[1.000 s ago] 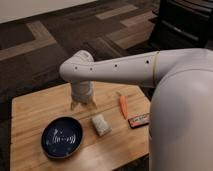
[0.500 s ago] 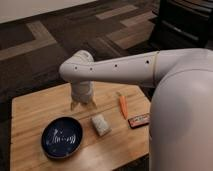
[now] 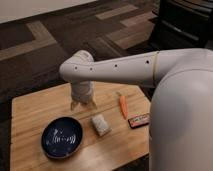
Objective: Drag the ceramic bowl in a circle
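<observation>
So here's what we're looking at: the claw [image 3: 83, 104] hangs pointing straight down over the back-middle part of the wooden tabletop [image 3: 31, 111], though we can't say how far it is from the surface or if it's touching. The claw is partly spread, and nothing looks to be held in it. The ceramic bowl [image 3: 62, 137] sits upright near the front-left corner of the tabletop as the view shows it, open side up, with faint white marks inside. The thing that matters for the next move, as we see it: the bowl lies diagonally off from the claw, toward the lower left of the view, near it but clearly apart. We'd guess the claw has to come toward the camera and to the left, then drop onto the rim nearest to it. The bowl is round, so there's no long axis to worry about and any part of the rim should do. To the right of the bowl is a small whitish lump [image 3: 101, 125], just beside that path, so a wide sweep might nudge it. The orange stick [image 3: 122, 106] and the dark packet [image 3: 138, 120] are further right, well out of the way.
</observation>
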Available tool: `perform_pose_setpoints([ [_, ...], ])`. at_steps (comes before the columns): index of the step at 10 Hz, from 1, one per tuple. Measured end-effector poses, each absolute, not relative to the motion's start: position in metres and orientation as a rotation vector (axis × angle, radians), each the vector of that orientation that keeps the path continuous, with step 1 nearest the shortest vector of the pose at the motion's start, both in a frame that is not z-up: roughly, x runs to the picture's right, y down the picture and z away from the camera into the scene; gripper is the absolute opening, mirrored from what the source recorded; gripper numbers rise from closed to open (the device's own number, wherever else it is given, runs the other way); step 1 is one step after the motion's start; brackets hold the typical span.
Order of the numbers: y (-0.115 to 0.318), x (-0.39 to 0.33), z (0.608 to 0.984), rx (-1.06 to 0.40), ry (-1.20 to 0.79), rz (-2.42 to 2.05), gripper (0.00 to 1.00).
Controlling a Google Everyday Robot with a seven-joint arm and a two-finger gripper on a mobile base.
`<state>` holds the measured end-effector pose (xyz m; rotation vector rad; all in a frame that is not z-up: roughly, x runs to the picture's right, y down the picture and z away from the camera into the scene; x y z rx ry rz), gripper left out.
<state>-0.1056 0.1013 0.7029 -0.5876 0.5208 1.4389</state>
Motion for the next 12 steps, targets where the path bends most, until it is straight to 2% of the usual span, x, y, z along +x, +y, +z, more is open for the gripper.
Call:
perform_pose_setpoints([
  [9, 0.101, -0.109, 0.708, -0.585, 0.514, 1.419, 0.65],
  [12, 0.112, -0.147, 0.715, -0.591, 0.446, 1.237, 0.65],
])
